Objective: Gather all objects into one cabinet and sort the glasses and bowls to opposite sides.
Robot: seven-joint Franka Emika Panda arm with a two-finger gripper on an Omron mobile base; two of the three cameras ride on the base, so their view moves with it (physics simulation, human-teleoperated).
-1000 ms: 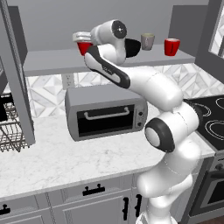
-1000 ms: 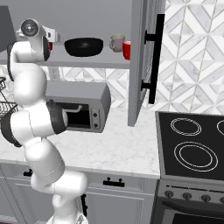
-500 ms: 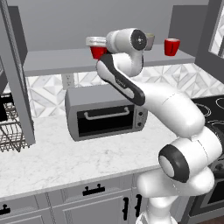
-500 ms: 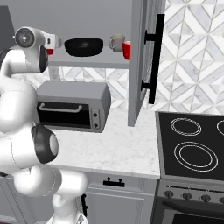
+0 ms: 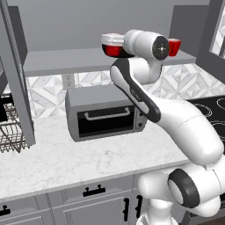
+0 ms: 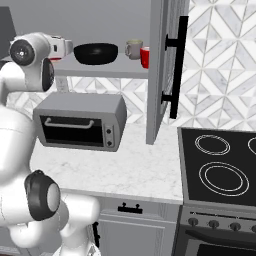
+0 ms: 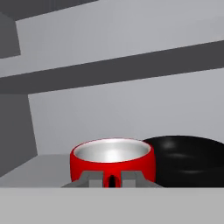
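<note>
The two-finger gripper (image 5: 110, 45) is closed around a small glossy red tapered cup (image 5: 113, 49), held upright just above the flat grey shelf (image 5: 66, 61) of the grey upper wall cabinet (image 6: 159, 70); in the hand view the dark fingertips (image 7: 92, 178) press against the near wall of the cup (image 7: 113, 162), its pale inside showing. Against half a second ago, the white arm (image 5: 176, 127) has swung to the right along the shelf and carried the cup with it, away from the shelf's left end and toward the middle; in the right base view the hand (image 6: 55, 47) now stands close to the left of the wide, shallow glossy black bowl (image 6: 96, 53), where before it was only slightly farther from it.

The boxy grey toaster oven (image 5: 105, 113) sits on the white marble counter (image 5: 88, 162) below the shelf, unchanged, as does the black glass stovetop (image 6: 220, 165) to the right. The tall cabinet door (image 6: 162, 75) with its long black bar handle (image 6: 176, 67) stands open on the right.

On the shelf, the black bowl (image 7: 188, 159) lies just beside the held cup, to its right and slightly behind as the hand camera sees it; whether they touch cannot be told. Farther right stand a small grey-beige cup (image 6: 133, 49) and, at the far right end by the door, a second small red cup (image 6: 145, 57), the two close together. All three rest where they were before.
</note>
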